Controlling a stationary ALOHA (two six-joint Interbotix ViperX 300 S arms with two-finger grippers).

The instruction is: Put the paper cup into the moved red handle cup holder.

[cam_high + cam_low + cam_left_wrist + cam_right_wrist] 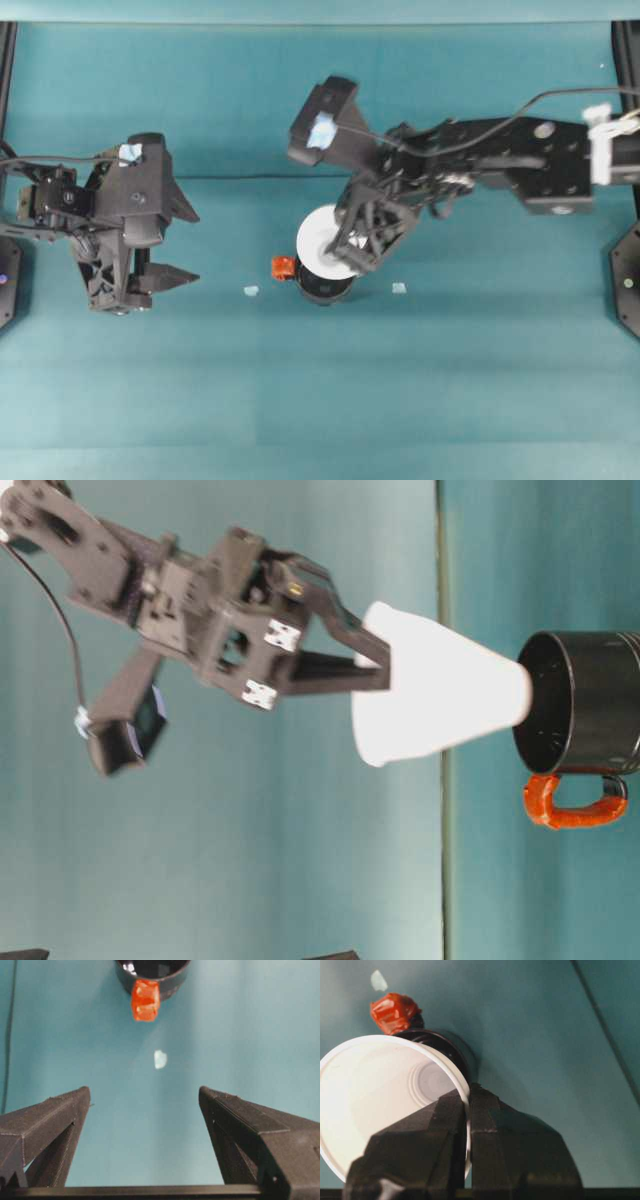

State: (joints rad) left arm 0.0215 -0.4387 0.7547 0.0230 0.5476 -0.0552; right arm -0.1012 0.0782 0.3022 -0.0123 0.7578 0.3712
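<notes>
Step in hand: the paper cup is being carried to the mouth of the red handle cup holder; insertion is judged to be just starting, not done.

Right gripper: pressed together on the cup's rim wall, 1 finger inside the cup and 1 outside, as seen in the right wrist view.

Cup position: held in the air over the holder, tilted, its narrow base right at the holder's opening. From the table-level view the base looks to be at or just inside the lip; which of the 2 cannot be told.

Holder position: standing upright on the table, near the middle of it, with the red handle turned toward the left arm's side.

Overhead check: the white rim is seen overlapping the far side of the black holder, so the cup is not yet centred on it.

Left gripper: spread wide, nothing between the fingers, parked well apart from the holder toward the table's left edge, pointed at the handle.

Next move, as judged: the cup needs to be brought upright and lined up with the holder's axis, then lowered until it seats, and only then released.

Risk, as judged: a tilted base may catch the lip and nudge or tip the holder.
</notes>
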